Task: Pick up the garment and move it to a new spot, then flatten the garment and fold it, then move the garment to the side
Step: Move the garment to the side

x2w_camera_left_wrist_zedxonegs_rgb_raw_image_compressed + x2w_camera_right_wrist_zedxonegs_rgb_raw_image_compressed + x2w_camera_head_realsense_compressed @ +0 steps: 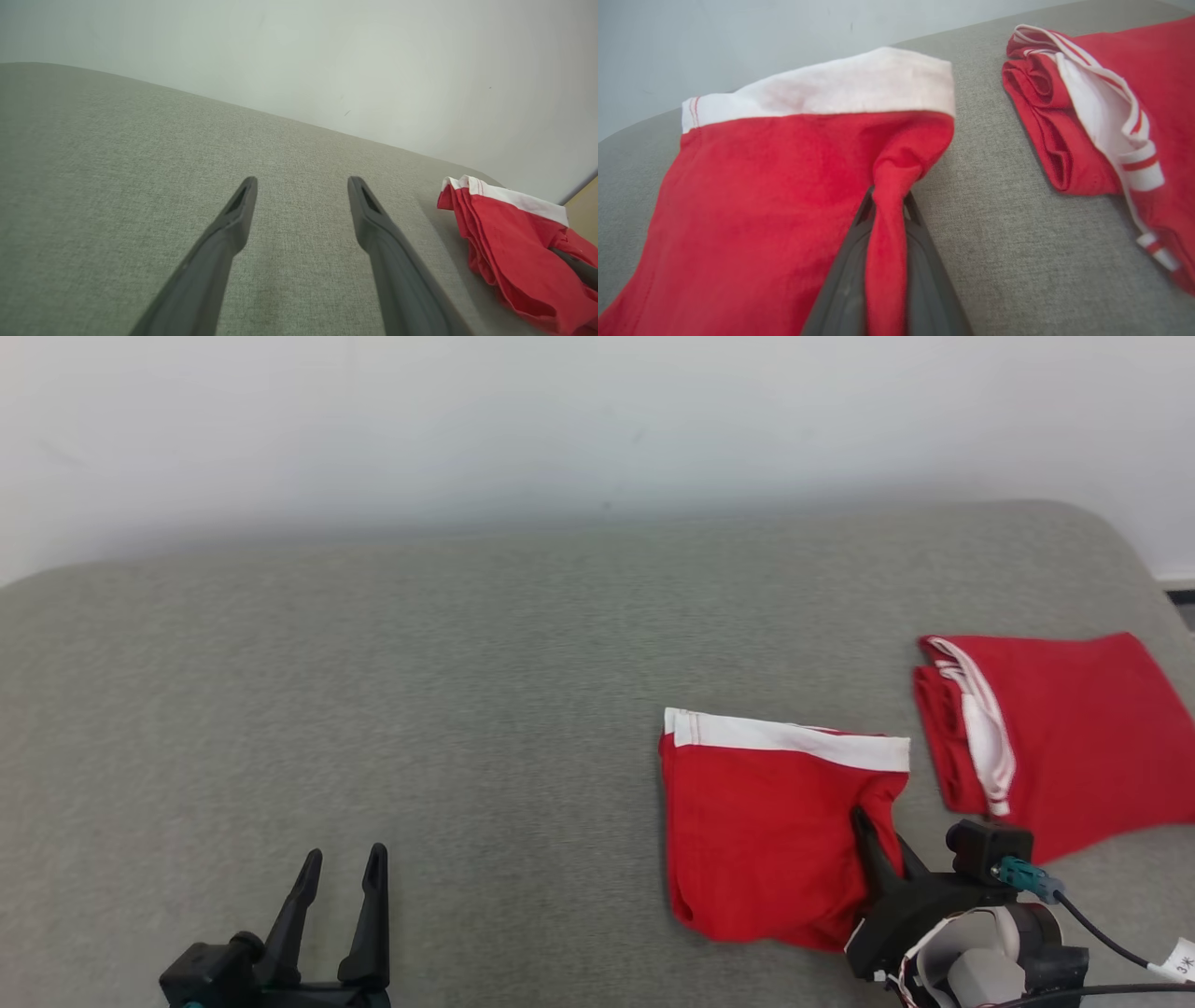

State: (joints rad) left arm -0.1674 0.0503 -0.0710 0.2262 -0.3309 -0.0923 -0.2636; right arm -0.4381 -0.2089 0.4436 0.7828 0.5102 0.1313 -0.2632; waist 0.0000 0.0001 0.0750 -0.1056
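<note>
A red garment (pixel 756 821) with a white waistband lies folded on the grey cushion at the lower right; it also shows in the left wrist view as the garment (pixel 509 242) and in the right wrist view as the garment (pixel 761 196). My right gripper (pixel 864 821) is shut on the garment's right edge, a pinch of red cloth bunched between its fingers (pixel 850 261). My left gripper (pixel 341 863) stands open over bare cushion at the lower left, its fingers (pixel 233 219) wide apart and holding nothing.
A second red folded garment (pixel 1055 737) with white trim lies at the far right, near the cushion's edge, also seen as the second garment (pixel 1101 116). The grey cushion (pixel 420 709) spreads wide to the left. A pale wall (pixel 597 420) backs it.
</note>
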